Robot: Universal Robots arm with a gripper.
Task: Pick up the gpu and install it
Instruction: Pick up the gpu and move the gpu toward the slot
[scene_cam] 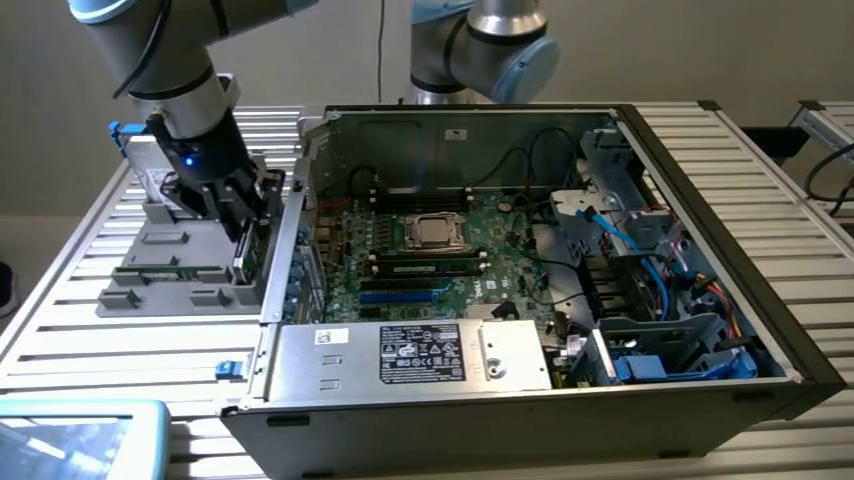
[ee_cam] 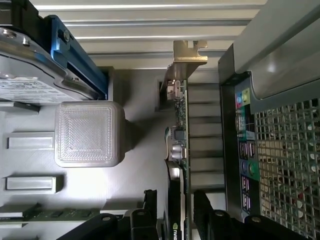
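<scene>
The gpu [ee_cam: 177,145] stands on its edge in the grey holder tray [scene_cam: 160,285], seen edge-on in the wrist view with its metal end bracket [ee_cam: 188,54] at the far end. In the exterior view the gpu [scene_cam: 244,262] is a dark thin card at the tray's side nearest the computer case. My gripper [ee_cam: 176,214] is lowered over it, open, with one black finger [ee_cam: 150,207] on each side of the card and a small gap showing at both. The gripper [scene_cam: 246,228] hangs low over the tray on the exterior view's left.
The open computer case [scene_cam: 694,200] lies right of the tray, its motherboard [scene_cam: 414,250] exposed and its rear grille [ee_cam: 285,160] close beside the card. A silver hard drive [ee_cam: 30,75] with blue tabs, a grey block [ee_cam: 87,132] and a memory stick [ee_cam: 50,215] share the tray.
</scene>
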